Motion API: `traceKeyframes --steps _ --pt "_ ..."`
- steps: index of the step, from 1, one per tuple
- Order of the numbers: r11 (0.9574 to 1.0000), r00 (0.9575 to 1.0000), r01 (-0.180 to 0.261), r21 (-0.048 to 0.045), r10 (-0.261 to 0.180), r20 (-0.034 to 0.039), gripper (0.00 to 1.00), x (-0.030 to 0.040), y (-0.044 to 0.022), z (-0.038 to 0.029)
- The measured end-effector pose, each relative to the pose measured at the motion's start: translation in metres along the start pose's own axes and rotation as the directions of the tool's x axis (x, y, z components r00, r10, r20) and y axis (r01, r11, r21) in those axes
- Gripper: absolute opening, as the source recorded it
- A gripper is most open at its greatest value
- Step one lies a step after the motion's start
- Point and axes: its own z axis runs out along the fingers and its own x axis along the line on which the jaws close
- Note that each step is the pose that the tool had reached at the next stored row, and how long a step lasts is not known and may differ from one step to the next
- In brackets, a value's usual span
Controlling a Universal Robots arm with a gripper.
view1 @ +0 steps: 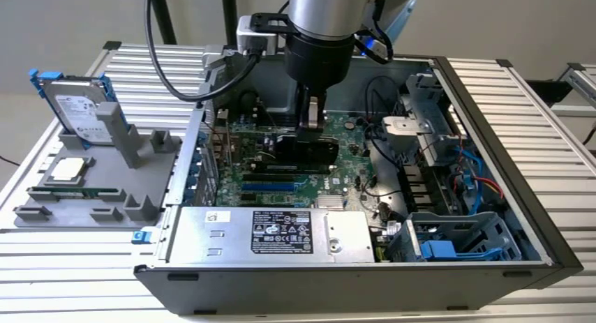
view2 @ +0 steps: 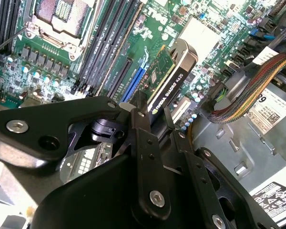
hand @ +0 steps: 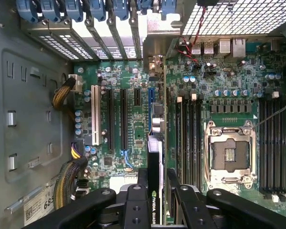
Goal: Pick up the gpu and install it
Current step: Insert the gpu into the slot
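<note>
The gpu [view1: 308, 152] is a short card with a black shroud, held upright on its edge inside the open computer case [view1: 521, 169]. My gripper [view1: 312, 124] comes down from above and is shut on the card's top edge. In the second wrist view the gpu [view2: 169, 81] shows its black labelled edge and green board between the fingers [view2: 144, 143] of the gripper [view2: 155, 121]. In the first wrist view the gpu [hand: 155, 162] is seen edge-on under the gripper [hand: 155, 193], in line with the blue expansion slot [hand: 150, 98] on the motherboard [hand: 133, 119]. Whether the card is seated I cannot tell.
Left of the case a grey fixture [view1: 56, 215] carries a silver hard drive [view1: 79, 110], a processor [view1: 67, 169] and a memory stick [view1: 75, 194]. Inside the case are the power supply [view1: 270, 232], a drive cage [view1: 456, 243] and cable bundles [view2: 243, 95]. An empty processor socket [hand: 229, 155] is beside the memory slots.
</note>
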Motion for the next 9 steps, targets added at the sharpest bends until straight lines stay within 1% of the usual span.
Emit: traceKeyframes --steps 3,9 --pt "1.0 1.0 0.0 -0.0001 0.0 0.0 0.0 0.0 0.0 0.0004" --pt "1.0 1.0 -0.005 -0.0002 0.005 0.0001 0.0 0.0001 0.0043 0.0083"
